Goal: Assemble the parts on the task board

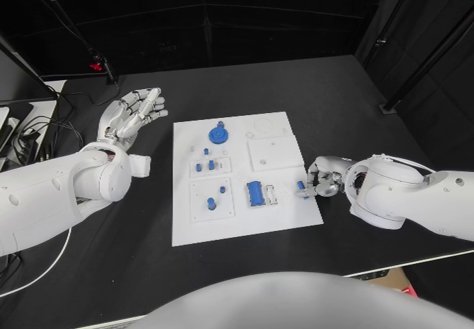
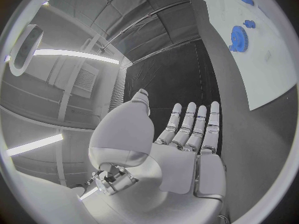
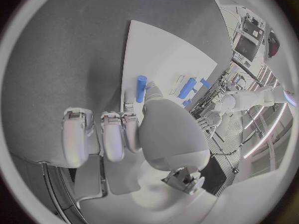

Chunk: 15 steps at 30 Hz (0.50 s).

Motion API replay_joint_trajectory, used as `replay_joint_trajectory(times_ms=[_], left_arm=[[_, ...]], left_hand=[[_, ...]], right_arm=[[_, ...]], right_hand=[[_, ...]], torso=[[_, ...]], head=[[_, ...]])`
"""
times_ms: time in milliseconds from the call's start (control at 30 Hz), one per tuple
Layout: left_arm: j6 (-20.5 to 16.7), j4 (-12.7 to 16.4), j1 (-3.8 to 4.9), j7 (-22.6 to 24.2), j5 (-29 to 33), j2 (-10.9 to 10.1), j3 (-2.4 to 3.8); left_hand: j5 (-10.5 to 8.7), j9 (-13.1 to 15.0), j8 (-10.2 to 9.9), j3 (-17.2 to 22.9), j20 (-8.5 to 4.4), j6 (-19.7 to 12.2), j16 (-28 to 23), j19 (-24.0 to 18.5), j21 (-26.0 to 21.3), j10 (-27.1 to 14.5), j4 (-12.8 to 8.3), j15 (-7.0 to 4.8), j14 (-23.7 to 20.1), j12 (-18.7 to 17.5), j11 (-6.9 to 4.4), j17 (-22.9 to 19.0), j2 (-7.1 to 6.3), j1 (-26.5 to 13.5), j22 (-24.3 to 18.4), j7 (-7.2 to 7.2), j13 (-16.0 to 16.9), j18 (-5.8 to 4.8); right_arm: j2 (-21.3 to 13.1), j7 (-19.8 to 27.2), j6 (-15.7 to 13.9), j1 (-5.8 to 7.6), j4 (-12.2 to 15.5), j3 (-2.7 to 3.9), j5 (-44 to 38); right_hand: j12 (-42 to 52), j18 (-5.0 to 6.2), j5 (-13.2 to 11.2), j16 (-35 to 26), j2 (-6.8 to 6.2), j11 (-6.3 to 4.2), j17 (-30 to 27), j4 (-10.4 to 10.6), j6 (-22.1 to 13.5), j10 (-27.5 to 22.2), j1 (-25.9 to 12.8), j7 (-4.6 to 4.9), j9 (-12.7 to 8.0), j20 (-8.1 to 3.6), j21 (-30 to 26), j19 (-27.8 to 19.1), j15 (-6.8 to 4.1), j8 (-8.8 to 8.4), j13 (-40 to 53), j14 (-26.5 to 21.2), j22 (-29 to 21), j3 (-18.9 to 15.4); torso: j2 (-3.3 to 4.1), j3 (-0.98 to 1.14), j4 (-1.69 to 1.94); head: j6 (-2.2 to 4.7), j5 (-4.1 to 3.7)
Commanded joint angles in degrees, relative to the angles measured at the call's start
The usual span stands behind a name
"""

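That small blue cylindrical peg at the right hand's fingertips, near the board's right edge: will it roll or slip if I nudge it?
Probably. The small blue cylindrical peg looks round and smooth, so on the flat white task board it would likely roll sideways. It seems stiff and light; the right hand could easily flick it off the nearby edge.

Head view: looking steeply down from above onto the black table (image 1: pixel 118 274), with the flat white rectangular task board (image 1: pixel 296 205) near the middle, both arms entering from the sides. Left wrist view: sitting close behind the silver many-fingered left hand (image 2: pixel 187 149), facing out along its fingers, catching the board's edge (image 2: pixel 261 69) off to one side. Right wrist view: sitting close behind the silver right hand (image 3: pixel 124 134), facing the same board (image 3: pixel 168 59) at short range. Shared by all three: the board.
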Motion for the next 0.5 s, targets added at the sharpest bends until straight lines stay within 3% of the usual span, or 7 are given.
replay_joint_trajectory(times_ms=[33, 233, 333, 500], left_arm=[[0.5, 0.0, 0.09, 1.6, 0.0, 0.1, 0.06], [0.5, 0.0, 0.07, 1.6, 0.0, 0.1, 0.06], [0.4, 0.1, 0.07, 1.5, 0.0, 0.0, 0.06], [0.5, 0.2, 0.07, 1.5, 0.0, -0.1, 0.06]], left_hand=[[0.19, -0.1, 0.3, -0.3, 0.12, -0.4, 0.3, 0.0, 0.3, -0.5, -0.1, -0.03, -0.1, 0.4, 0.08, 0.0, 0.56, 0.2, -0.1, 8.54, -0.1, -1.05], [0.21, -0.1, 0.4, -0.3, 0.12, -0.4, 0.4, -0.1, 0.3, -0.5, -0.1, -0.03, -0.1, 0.4, 0.07, -0.1, 0.58, 0.2, -0.2, 8.54, -0.1, -1.05], [0.22, -0.1, 0.4, -0.4, 0.12, -0.5, 0.4, -0.1, 0.3, -0.5, -0.1, -0.03, -0.1, 0.4, 0.07, -0.1, 0.58, 0.2, -0.2, 8.54, -0.1, -1.05], [0.23, -0.1, 0.4, -0.4, 0.12, -0.5, 0.4, -0.1, 0.3, -0.5, 0.0, -0.03, -0.1, 0.4, 0.07, -0.1, 0.61, 0.2, -0.2, 8.54, -0.1, -1.05]], right_arm=[[0.6, -1.6, 2.9, -0.32, -0.4, -0.22, -0.9], [1.8, -2.0, 4.1, -0.43, -1.2, -0.22, -0.9], [2.3, -2.2, 4.7, -0.45, -1.7, -0.22, -0.9], [2.8, -2.3, 5.4, -0.52, -2.1, -0.22, -0.9]], right_hand=[[0.1, 0.0, -0.3, 0.1, 0.45, -0.29, 15.1, 0.1, 0.0, 6.0, 0.0, -0.05, -0.3, -0.09, 0.0, 4.1, -0.03, -0.42, 15.1, 6.0, 14.0, 0.3], [0.1, -0.03, -0.6, 0.1, 1.1, -0.34, 15.1, 0.0, -0.5, 6.0, 0.0, -0.11, -0.5, -0.14, 0.1, 4.2, -0.07, -0.45, 15.1, 6.0, 14.0, 0.3], [0.1, -0.05, -2.7, 0.1, 1.85, -0.34, 15.1, 0.0, -0.9, 6.0, -0.2, -0.09, -0.9, -0.18, 0.2, 4.2, -0.09, -0.38, 15.1, 6.0, 14.0, -0.1], [0.1, -0.09, -3.9, 0.1, 2.87, -0.32, 15.1, -0.2, -1.7, 6.0, 1.5, -0.09, -1.7, -0.17, 0.3, 4.3, -0.05, -0.86, 15.1, 6.0, 14.1, 0.0]], torso=[[-0.01, 0.01, -0.02], [-0.03, 0.01, -0.03], [0.0, -0.03, -0.06], [0.0, 0.02, -0.03]], head=[[0.0, -0.01], [0.0, -0.03], [0.0, 0.0], [0.0, 0.08]])
